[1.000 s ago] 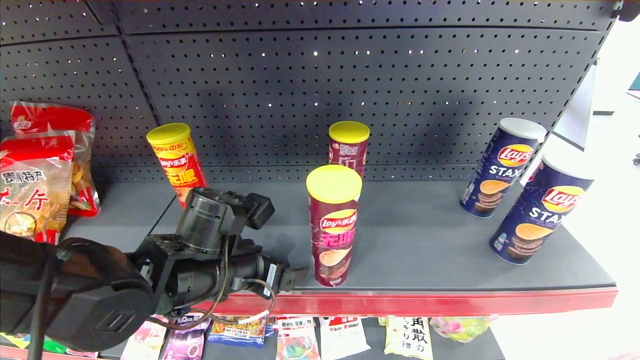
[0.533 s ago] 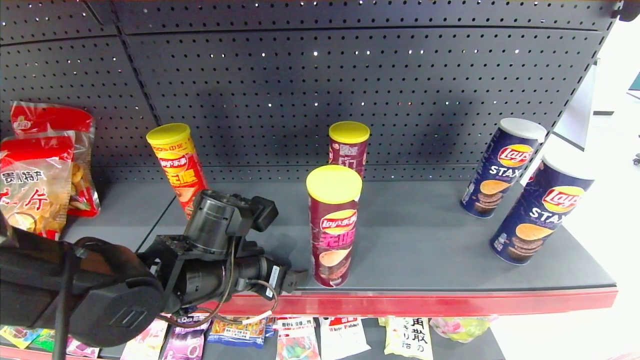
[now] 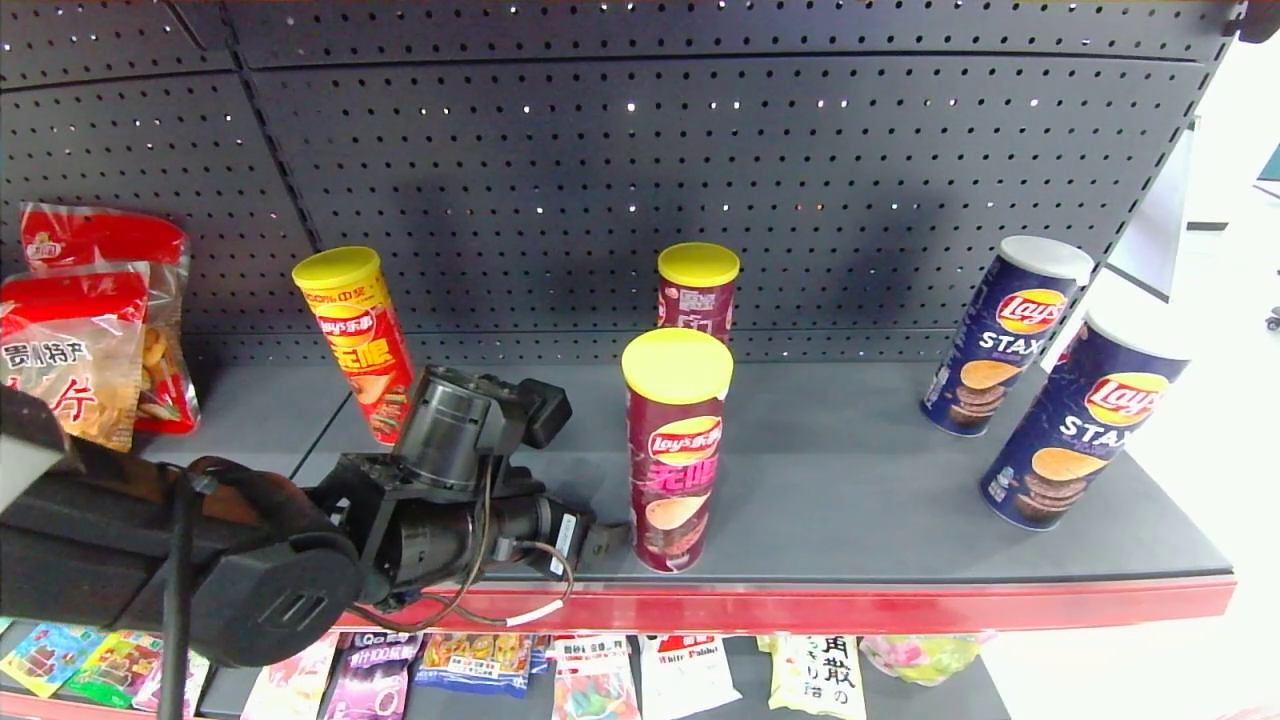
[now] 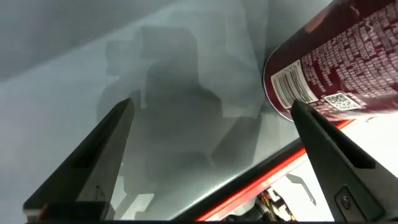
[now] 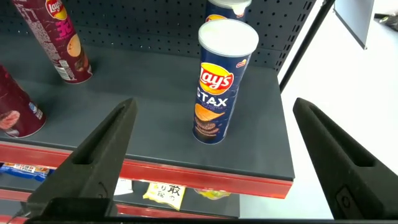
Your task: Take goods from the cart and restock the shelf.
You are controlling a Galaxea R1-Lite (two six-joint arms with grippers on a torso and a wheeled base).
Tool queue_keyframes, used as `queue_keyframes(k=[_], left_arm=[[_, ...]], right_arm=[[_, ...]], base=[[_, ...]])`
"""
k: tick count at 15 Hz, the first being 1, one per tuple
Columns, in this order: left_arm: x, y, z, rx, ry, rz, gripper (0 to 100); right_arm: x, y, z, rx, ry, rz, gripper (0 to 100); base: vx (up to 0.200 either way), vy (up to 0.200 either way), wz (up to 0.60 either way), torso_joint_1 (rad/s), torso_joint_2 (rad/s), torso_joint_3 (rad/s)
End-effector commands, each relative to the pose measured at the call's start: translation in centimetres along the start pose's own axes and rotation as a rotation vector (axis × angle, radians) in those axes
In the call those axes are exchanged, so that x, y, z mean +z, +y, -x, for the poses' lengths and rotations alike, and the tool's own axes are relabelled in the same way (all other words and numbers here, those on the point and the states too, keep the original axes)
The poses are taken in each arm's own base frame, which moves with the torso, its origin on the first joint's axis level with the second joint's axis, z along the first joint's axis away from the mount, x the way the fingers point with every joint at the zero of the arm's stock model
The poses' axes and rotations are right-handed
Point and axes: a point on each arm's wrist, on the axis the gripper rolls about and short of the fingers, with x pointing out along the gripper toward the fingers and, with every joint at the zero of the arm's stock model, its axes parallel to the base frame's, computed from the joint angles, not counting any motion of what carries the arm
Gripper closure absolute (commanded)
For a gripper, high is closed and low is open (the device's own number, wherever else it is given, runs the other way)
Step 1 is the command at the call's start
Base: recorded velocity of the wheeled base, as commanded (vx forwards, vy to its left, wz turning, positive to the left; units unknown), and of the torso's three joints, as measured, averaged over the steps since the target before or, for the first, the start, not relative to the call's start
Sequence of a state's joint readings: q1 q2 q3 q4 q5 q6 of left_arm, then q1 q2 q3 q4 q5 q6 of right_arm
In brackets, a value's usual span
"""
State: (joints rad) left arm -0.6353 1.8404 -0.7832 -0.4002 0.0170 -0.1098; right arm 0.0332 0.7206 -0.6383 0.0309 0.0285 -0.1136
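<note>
The maroon chip can (image 3: pixel 677 455) is seen upright at the lower centre of the head view, near the red front edge of the shelf (image 3: pixel 860 600). The left hand (image 3: pixel 606 538) is spread wide and empty, just beside the can's base. The right hand (image 5: pixel 214 106) is likewise held wide open, gripping nothing, facing 1 blue chip can (image 5: pixel 222 81).

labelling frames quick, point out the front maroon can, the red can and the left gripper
front maroon can (image 3: pixel 678 470): head view, label
red can (image 3: pixel 358 345): head view, label
left gripper (image 4: pixel 208 112): left wrist view, between fingertips
</note>
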Motion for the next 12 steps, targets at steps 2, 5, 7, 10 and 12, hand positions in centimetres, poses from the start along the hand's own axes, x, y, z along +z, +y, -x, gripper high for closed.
queue_keyframes(k=[2, 5, 7, 10, 12], left_arm=[[-0.04, -0.13, -0.31, 0.001, 0.004, -0.002, 0], [-0.04, -0.12, -0.31, 0.003, 0.004, -0.002, 0], [-0.04, -0.07, -0.31, 0.006, 0.003, -0.001, 0], [-0.10, 0.06, -0.61, 0.022, 0.006, 0.002, 0], [0.23, 0.04, -0.69, 0.029, -0.004, 0.002, 0]], right_arm=[[0.03, 0.00, -0.07, 0.001, 0.002, 0.000, 0], [-0.01, 0.00, -0.09, 0.002, 0.003, 0.000, 0], [-0.01, 0.00, -0.09, 0.002, 0.003, 0.000, 0], [-0.01, 0.00, -0.05, 0.001, 0.002, 0.000, 0], [-0.01, 0.00, -0.05, 0.000, 0.002, 0.000, 0]], base=[[0.000, 0.000, 0.00, 0.000, 0.00, 0.000], [0.000, 0.000, 0.00, 0.000, 0.00, 0.000], [0.000, 0.000, 0.00, 0.000, 0.00, 0.000], [0.000, 0.000, 0.00, 0.000, 0.00, 0.000], [0.000, 0.000, 0.00, 0.000, 0.00, 0.000]])
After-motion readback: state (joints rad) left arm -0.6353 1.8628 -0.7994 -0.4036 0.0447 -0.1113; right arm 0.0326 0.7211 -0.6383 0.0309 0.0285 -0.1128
